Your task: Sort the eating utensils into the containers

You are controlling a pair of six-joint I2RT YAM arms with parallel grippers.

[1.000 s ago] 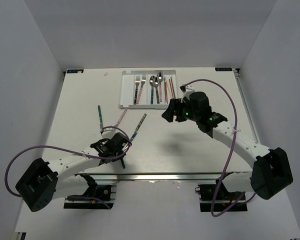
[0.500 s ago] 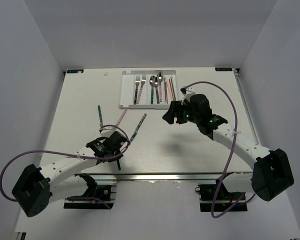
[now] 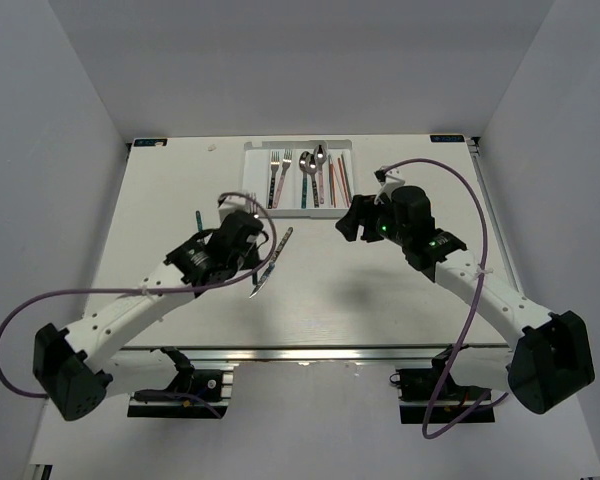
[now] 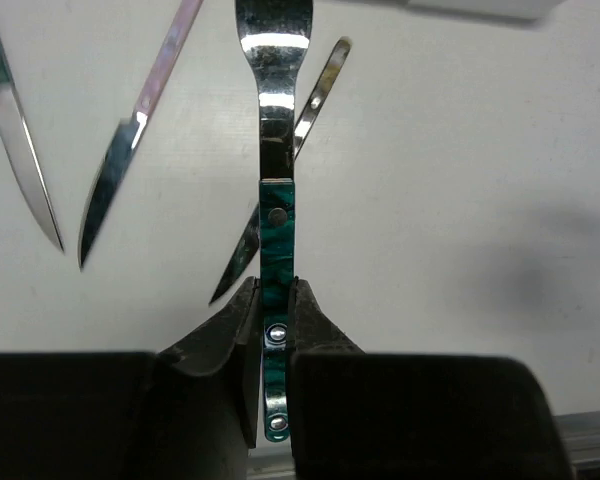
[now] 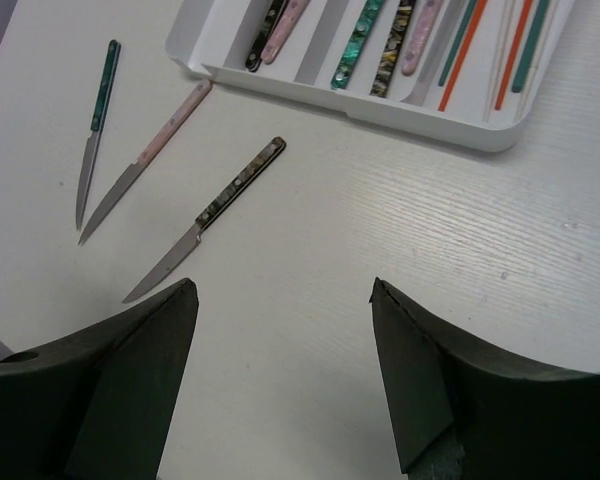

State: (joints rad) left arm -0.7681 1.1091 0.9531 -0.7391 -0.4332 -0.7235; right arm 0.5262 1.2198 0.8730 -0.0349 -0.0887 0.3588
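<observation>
While L gripper (image 4: 272, 300) clamps the teal fork (image 4: 277, 230) by its handle, left of centre in top view, carry it level to tray (image 3: 248, 190), upper centre; lay beside forks (image 3: 278, 170). R gripper (image 5: 280, 300) hangs open.

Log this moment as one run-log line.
left gripper: shut on teal-handled fork | right gripper: open, empty, over table | tray: partly filled | three knives loose on table

No writing, label, brand or number is legible on anything in view.
</observation>
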